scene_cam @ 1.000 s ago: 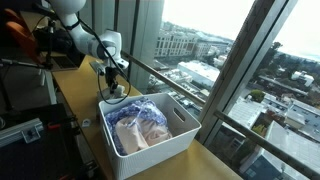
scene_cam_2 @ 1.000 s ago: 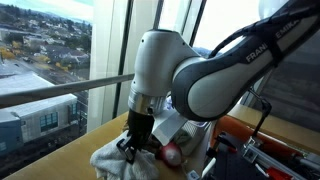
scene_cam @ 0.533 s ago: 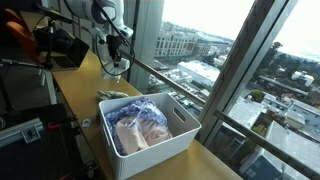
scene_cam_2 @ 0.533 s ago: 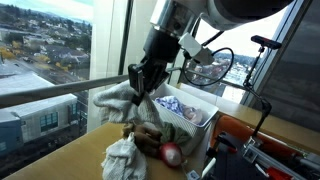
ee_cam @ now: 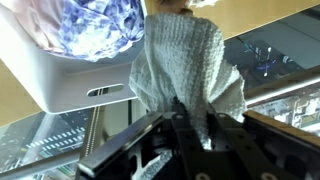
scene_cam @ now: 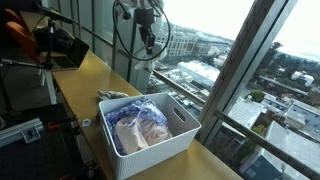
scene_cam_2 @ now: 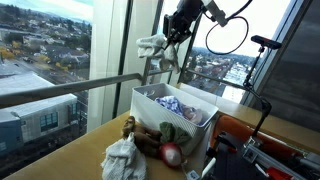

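Observation:
My gripper (scene_cam_2: 172, 34) is shut on a pale grey knitted cloth (scene_cam_2: 152, 45) and holds it high in the air, above and just beyond the white plastic basket (scene_cam_2: 150, 101). In the wrist view the cloth (ee_cam: 185, 60) hangs from between the black fingers (ee_cam: 190, 118), with the basket (ee_cam: 60, 75) beside and below it. The basket (scene_cam: 160, 148) holds a blue-and-white patterned fabric (scene_cam: 150, 108) and pinkish clothes (scene_cam: 140, 132). In this exterior view the gripper (scene_cam: 148, 38) is near the top, over the wooden table's far end.
A heap of toys and cloth lies on the wooden table (scene_cam_2: 80, 155) beside the basket: a white cloth (scene_cam_2: 122, 160), a red item (scene_cam_2: 170, 153) and olive-brown pieces (scene_cam_2: 150, 135). Window glass and a railing (scene_cam_2: 60, 92) border the table. Black equipment (scene_cam: 60, 48) stands at the back.
The gripper has lifted the knitted cloth off the heap on the table and carried it far upward, level with the window's upper part. The heap and the basket have not moved.

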`<state>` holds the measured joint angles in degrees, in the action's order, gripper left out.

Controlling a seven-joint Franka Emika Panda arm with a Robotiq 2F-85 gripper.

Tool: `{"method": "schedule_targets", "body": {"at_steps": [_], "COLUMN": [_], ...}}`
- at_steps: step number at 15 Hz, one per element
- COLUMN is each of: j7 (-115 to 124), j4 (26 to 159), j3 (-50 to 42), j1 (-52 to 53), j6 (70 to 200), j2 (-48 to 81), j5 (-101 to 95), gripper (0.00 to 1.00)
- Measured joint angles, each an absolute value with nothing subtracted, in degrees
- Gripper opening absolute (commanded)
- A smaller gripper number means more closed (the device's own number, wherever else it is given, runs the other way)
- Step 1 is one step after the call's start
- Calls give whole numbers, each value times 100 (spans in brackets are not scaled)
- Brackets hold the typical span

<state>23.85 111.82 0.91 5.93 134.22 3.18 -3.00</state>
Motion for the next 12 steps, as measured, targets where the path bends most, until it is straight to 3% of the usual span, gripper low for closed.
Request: {"method": "schedule_targets", "body": {"at_steps": [5,6,8,12], "j7": [2425,2458,2579,2680], "j4": [11421,11509,11644,11683], "j3": [-192,-233,-304,-372], "j1": [144,136,137,155], "j6": [13572,13664,13840,13975], "j2": [888,1058,1397,1676], "j5": [-794,-856,-954,-956], "gripper": [5,44,51,81]}}
